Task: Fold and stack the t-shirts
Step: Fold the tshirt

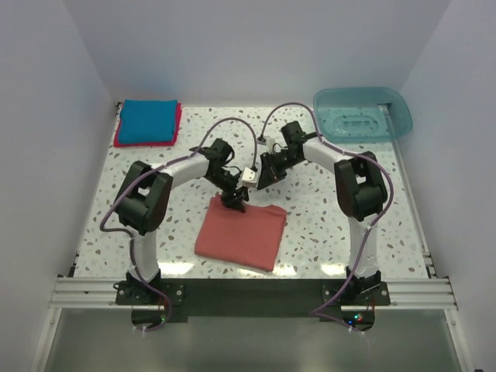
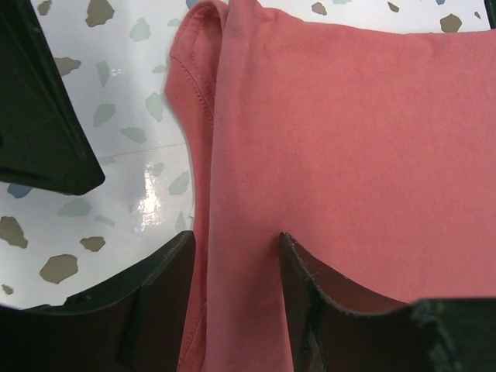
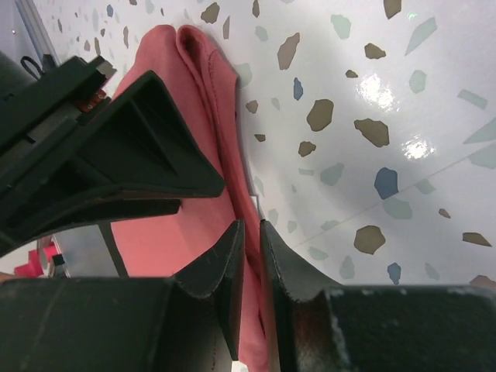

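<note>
Three t-shirts lie on the table (image 1: 333, 225). One salmon-red shirt (image 1: 240, 232) is folded into a rough square at the middle, near my bases. One bright blue shirt (image 1: 149, 118) lies folded on top of one crimson-pink shirt (image 1: 139, 143) in the far left corner. One teal tub (image 1: 363, 115) sits at the far right corner. Both of my arms reach in over the far edge of the salmon-red shirt.

Only a thin rim of the crimson-pink shirt shows under the blue one. From above, my fingers are too small for me to judge their gap, and my left gripper (image 1: 234, 203) covers part of the shirt's far edge.

The wrist views show more. My left gripper's fingers (image 2: 167, 267) stand apart, astride the shirt's stitched side edge, with cloth lying slack between them and not pinched. That view cuts the shirt off at the right and the bottom, and a dark block at the upper left is my other arm's gripper. My right gripper (image 3: 252, 256) has its fingers only a slit apart, above the shirt's rolled fold. I see pink through the slit but nothing clamped. My left gripper's black body hides much of the shirt in that view. Neither wrist view shows the corner stack or the tub.
</note>
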